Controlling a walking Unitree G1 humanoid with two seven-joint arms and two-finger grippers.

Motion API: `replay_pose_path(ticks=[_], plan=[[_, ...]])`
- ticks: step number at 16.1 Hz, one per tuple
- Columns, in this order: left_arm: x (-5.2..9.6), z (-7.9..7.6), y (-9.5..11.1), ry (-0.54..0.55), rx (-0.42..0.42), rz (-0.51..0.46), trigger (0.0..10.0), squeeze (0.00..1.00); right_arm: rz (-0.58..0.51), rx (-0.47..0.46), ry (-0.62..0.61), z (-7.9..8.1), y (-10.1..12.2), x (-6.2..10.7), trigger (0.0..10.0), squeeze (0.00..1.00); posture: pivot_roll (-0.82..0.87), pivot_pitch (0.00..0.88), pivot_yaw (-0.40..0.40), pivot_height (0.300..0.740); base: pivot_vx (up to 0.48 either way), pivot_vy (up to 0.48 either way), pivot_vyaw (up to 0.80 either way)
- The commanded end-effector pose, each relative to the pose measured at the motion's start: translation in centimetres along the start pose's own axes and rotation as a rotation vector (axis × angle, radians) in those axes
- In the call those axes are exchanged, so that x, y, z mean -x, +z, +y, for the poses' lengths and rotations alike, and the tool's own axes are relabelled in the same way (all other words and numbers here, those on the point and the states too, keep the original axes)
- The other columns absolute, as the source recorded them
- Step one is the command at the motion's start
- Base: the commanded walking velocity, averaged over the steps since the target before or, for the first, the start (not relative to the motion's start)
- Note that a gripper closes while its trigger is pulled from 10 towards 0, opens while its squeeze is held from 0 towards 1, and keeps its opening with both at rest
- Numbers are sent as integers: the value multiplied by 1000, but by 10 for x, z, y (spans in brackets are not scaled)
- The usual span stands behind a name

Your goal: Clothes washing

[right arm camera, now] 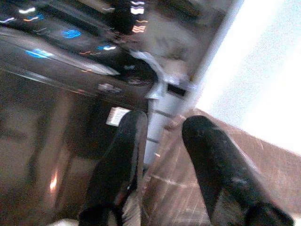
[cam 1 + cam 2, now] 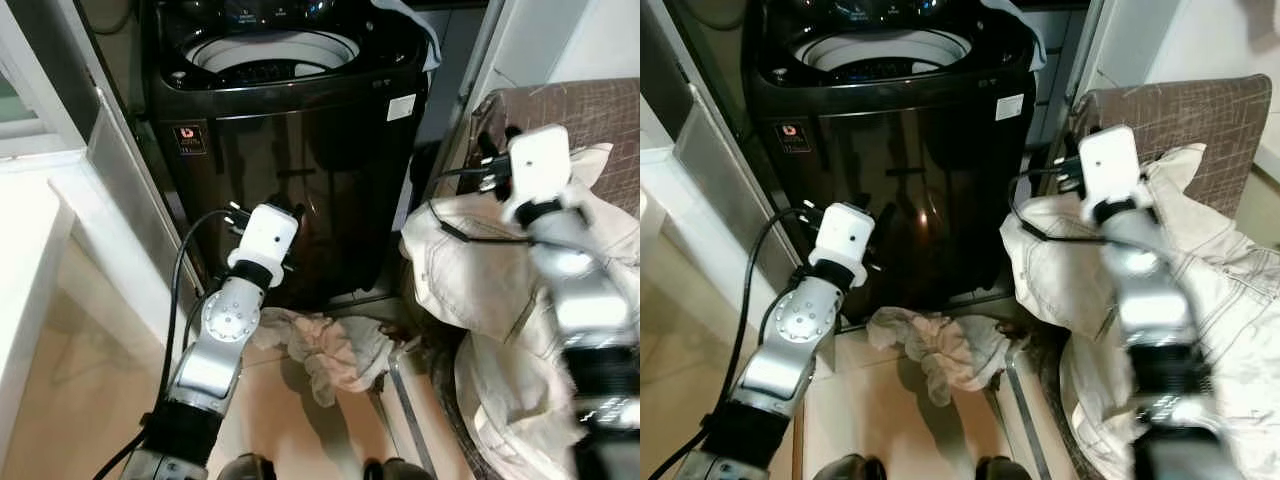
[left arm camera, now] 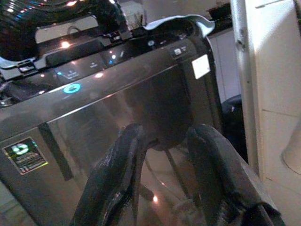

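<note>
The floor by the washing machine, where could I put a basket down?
Bare tan floor lies between the white ledge and the left arm. In front of the washing machine it is crowded: a crumpled cloth lies there, and beige laundry piles on the chair.

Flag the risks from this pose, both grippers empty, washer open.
1. A crumpled cloth lies on the floor at the foot of the washing machine, just ahead of the robot's feet; stepping in could snag it.
2. The left gripper, open, sits close to the washer's glossy front panel; a forward reach might strike it.
3. The right gripper, open, hovers over the cream garment on the brown chair, whose loose folds may catch the wrist cable.
</note>
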State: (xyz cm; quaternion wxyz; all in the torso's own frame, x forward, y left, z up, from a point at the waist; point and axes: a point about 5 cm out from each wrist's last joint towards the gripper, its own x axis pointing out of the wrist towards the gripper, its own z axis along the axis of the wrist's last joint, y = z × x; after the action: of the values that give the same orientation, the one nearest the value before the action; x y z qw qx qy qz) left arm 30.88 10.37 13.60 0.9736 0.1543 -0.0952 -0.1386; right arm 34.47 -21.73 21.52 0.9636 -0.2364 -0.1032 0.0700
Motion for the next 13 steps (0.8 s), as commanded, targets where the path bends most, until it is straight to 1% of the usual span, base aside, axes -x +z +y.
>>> replay_pose_path(ticks=[1, 2, 3, 4, 5, 6, 7, 8, 9, 11, 12, 13], plan=[[-4, -3, 4, -22, -10, -20, 10000, 0, -24, 98, 144, -35, 19, -2, 10000, 1000, -144, 32, 25, 736, 0, 0, 0], [-5, -3, 4, -25, -11, -23, 10000, 0, -25, 154, 215, -59, 34, 1, 10000, 1000, -149, 28, 26, 736, 0, 0, 0], [-5, -2, 4, -25, -11, -23, 10000, 0, 2, 184, 260, -71, 39, 3, 10000, 1000, -154, 25, 26, 736, 0, 0, 0], [-6, -2, 4, -25, -11, -23, 10000, 0, 58, 226, 343, -89, 45, 8, 10000, 1000, -159, 23, 25, 736, 0, 0, 0], [-8, -1, 4, -26, -8, -26, 10000, 0, 125, 255, 417, -101, 45, 11, 10000, 1000, -165, 23, 24, 736, 0, 0, 0], [-9, -2, 5, -26, -2, -30, 10000, 0, 216, 259, 491, -111, 38, 14, 10000, 1000, -169, 23, 20, 736, 0, 0, 0], [-10, -3, 5, -26, 1, -32, 10000, 0, 254, 273, 511, -114, 34, 15, 10000, 1000, -169, 23, 20, 736, 0, 0, 0], [-11, -5, 6, -27, 9, -36, 10000, 0, 330, 275, 587, -110, 20, 15, 10000, 1000, -171, 23, 15, 736, 0, 0, 0], [-11, -7, 7, -28, 15, -40, 10000, 0, 408, 283, 673, -101, 3, 20, 10000, 1000, -166, 26, 10, 736, 0, 0, 0], [-11, -8, 7, -26, 20, -41, 10000, 0, 472, 314, 703, -95, -11, 22, 10000, 1000, -166, 26, 10, 736, 0, 0, 0], [-10, -8, 6, -20, 24, -40, 10000, 0, 537, 365, 692, -91, -27, 20, 10000, 0, -151, 35, -2, 736, 0, 0, 0], [-9, -8, 5, -15, 25, -38, 10000, 0, 543, 355, 679, -85, -35, 17, 10000, 0, -151, 35, -2, 736, 0, 0, 0]])
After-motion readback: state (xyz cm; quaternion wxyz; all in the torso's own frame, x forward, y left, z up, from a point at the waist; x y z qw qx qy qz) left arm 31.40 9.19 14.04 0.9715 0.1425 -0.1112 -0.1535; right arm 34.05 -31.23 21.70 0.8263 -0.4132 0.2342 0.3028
